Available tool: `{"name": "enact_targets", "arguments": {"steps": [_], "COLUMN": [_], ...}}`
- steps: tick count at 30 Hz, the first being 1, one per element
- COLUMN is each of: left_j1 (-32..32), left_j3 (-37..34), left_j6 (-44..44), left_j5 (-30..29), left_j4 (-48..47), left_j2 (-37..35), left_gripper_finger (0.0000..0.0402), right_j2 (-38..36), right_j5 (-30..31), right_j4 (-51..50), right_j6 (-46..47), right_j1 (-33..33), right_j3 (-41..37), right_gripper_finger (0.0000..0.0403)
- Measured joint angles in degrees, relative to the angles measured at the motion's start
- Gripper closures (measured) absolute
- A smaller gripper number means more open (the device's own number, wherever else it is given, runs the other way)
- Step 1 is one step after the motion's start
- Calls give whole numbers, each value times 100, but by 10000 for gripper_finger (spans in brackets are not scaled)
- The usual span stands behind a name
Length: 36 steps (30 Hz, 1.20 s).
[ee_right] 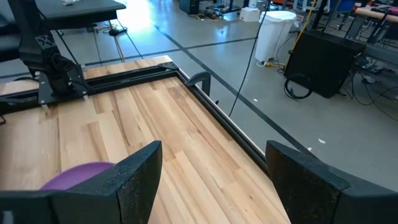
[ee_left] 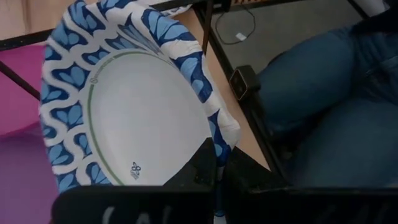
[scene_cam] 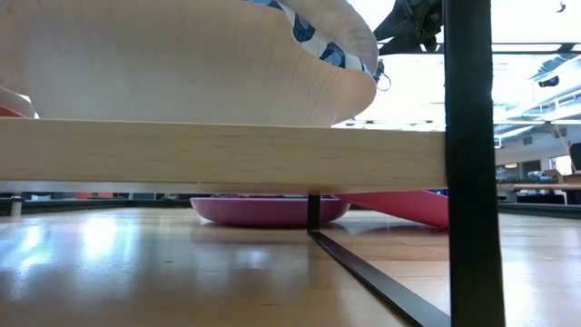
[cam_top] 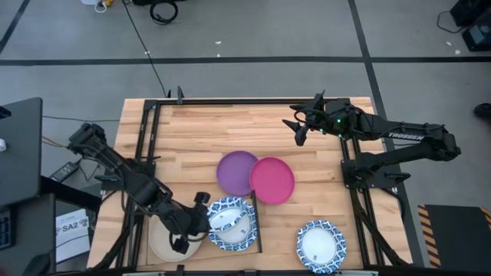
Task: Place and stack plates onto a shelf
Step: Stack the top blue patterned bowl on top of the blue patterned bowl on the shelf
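Note:
My left gripper (cam_top: pixel 201 217) is shut on a white plate with a blue patterned rim (cam_top: pixel 230 223) at the table's near left, over the pale shelf (scene_cam: pixel 227 154). A beige plate (cam_top: pixel 170 242) lies on the shelf below my left arm and fills the low view (scene_cam: pixel 182 64), with the blue rim (scene_cam: pixel 329 38) showing above it. A purple plate (cam_top: pixel 235 172) and a magenta plate (cam_top: pixel 272 181) lie on the tabletop, overlapping at their edges. Another blue-rimmed plate (cam_top: pixel 321 246) lies at the near right. My right gripper (cam_top: pixel 299 129) hangs open at the far right, holding nothing. My left gripper pinches the blue-rimmed plate by its rim (ee_left: pixel 219 135) between the two fingers (ee_left: pixel 202 167). The fingers reach in from the table's left, slanting downward. The plate sits tilted in the hold. Whether its far edge rests on anything, I cannot tell.
A black frame runs round the table, with a dark upright post (scene_cam: pixel 467 163) beside the shelf. A person's legs in jeans (ee_left: pixel 336 93) are close to the table's near edge. Bare wood lies at the table's far half (cam_top: pixel 230 126).

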Motion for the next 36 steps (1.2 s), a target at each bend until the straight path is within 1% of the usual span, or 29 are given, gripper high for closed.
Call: {"name": "enact_targets", "arguments": {"steps": [4, 28, 32, 36], "left_j1": [0, 9, 7, 9], "left_j3": [0, 0, 0, 0], "left_j6": [132, 141, 133, 145], "left_j5": [-7, 33, 4, -81], "left_j4": [0, -4, -4, -4], "left_j2": [34, 34, 34, 34], "left_gripper_finger": [390, 387, 369, 334], "right_j2": [0, 0, 0, 0], "right_j5": [0, 0, 0, 0], "right_j4": [1, 1, 1, 1], "right_j6": [0, 0, -1, 0], "right_j1": [0, 0, 0, -2], "right_j3": [0, 0, 0, 0], "right_gripper_finger": [112, 112, 112, 112]}}
